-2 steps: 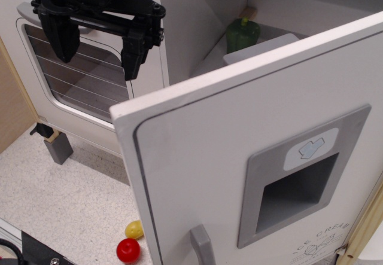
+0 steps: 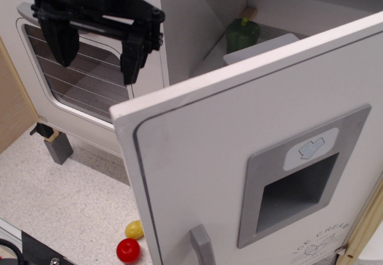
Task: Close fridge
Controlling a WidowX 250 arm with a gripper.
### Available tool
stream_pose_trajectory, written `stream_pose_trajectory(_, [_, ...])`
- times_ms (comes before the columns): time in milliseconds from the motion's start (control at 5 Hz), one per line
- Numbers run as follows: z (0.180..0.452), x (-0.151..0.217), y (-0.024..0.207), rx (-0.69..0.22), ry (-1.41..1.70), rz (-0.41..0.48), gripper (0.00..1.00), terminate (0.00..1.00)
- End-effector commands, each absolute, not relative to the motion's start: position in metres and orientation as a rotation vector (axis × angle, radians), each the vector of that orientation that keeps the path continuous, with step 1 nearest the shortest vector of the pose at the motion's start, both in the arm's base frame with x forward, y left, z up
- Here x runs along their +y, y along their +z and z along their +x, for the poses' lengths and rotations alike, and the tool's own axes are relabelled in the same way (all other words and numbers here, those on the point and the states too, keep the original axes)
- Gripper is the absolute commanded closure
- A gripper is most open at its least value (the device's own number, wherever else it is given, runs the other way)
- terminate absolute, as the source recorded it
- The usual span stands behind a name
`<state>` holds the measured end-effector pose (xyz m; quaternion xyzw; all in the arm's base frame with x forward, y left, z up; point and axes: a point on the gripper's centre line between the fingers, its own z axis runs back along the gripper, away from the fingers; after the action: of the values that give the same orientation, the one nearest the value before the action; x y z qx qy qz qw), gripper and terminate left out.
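Below and right of the spread, empty black gripper (image 2: 97,52) fingers stands the smooth white flat fridge (image 2: 239,157) door, ajar.

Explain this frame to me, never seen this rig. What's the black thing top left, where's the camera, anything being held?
The black thing is the robot arm's end effector, a two-fingered claw. Its fingers hang apart and hold nothing. There is one view only, from a camera looking down at a toy kitchen from in front. The big white fridge door with the grey vertical handle stands open, swung toward the camera; its grey recessed ice-dispenser panel faces us. Behind it, inside the fridge, sits a green toy pepper. The end effector hovers in front of the white oven's wire-rack window, not touching the door. On the speckled floor lie a small red ball and a small yellow one.
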<state>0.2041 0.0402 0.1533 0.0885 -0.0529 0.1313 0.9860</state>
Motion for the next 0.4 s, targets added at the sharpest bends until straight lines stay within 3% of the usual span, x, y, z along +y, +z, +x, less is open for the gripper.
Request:
stream_pose_trajectory(0, [0.215,0.004,0.188,-0.141,0.131,0.143,0.00,0.00])
stream_pose_trajectory(200, [0.214,-0.018,0.207,-0.159,0.086,0.113,0.00,0.00])
